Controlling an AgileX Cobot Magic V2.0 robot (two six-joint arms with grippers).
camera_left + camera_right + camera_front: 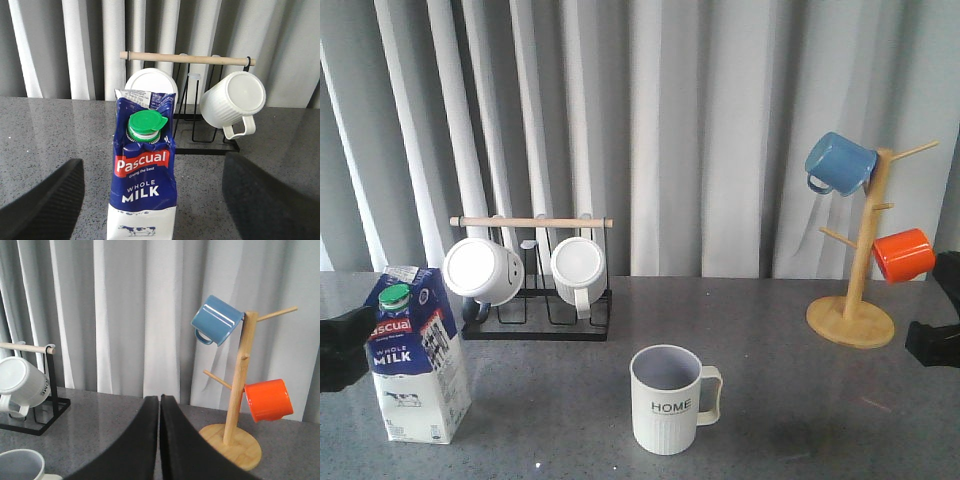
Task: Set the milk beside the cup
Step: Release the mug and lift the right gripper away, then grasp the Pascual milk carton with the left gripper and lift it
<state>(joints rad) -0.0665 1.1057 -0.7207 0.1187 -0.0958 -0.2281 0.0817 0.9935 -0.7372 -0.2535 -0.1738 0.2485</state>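
The milk (417, 355) stands upright at the table's front left, a blue and white carton with a green cap. The cup (667, 400), a ribbed pale mug lettered "HOME", stands well to its right at the front centre, handle to the right. My left gripper (345, 348) shows at the left edge beside the carton. In the left wrist view it (152, 160) is open, with the milk (144, 175) between its fingers (47, 200) and a gap on each side. My right gripper (160, 401) is shut on nothing, at the right edge (932, 345), far from the cup (20, 465).
A black wire rack (535, 315) with a wooden bar holds two white mugs (483, 270) behind the milk. At the back right stands a wooden mug tree (855, 300) with a blue mug (840, 163) and an orange mug (903, 255). Curtains close off the back.
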